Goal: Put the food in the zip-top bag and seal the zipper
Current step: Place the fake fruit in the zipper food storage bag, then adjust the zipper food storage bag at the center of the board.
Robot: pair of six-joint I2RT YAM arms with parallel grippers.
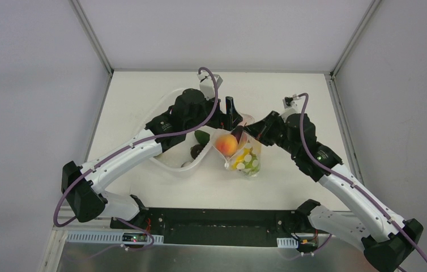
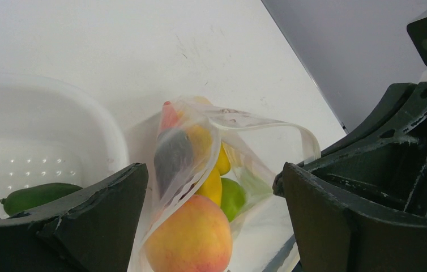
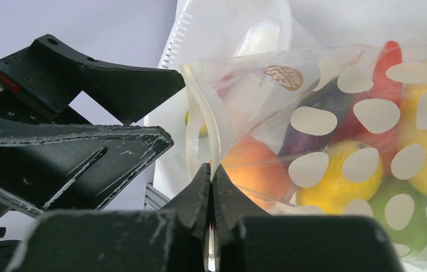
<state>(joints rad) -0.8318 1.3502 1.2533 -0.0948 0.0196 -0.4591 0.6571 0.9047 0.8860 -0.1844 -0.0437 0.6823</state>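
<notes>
Right pincer (image 3: 210,180): mine, clenched on the bag's rim, keeping that edge raised.
Left pincer (image 2: 211,174): mine, released, fingers spread wide either side of the bag's mouth.
Zip-top bag (image 3: 336,122): clear film with white dots, on the tabletop (image 2: 160,45) just beside the white tub (image 2: 112,133).
Zipper (image 2: 259,120): unsealed, gaping in a loop.
Food (image 3: 336,187): an orange peach (image 2: 191,241) sits in the mouth. Yellow, green, red and dark purple pieces lie beneath.
Hard to see: bag's bottom is cut off. The green vegetable (image 2: 35,194) in the tub is half hidden behind my finger.
</notes>
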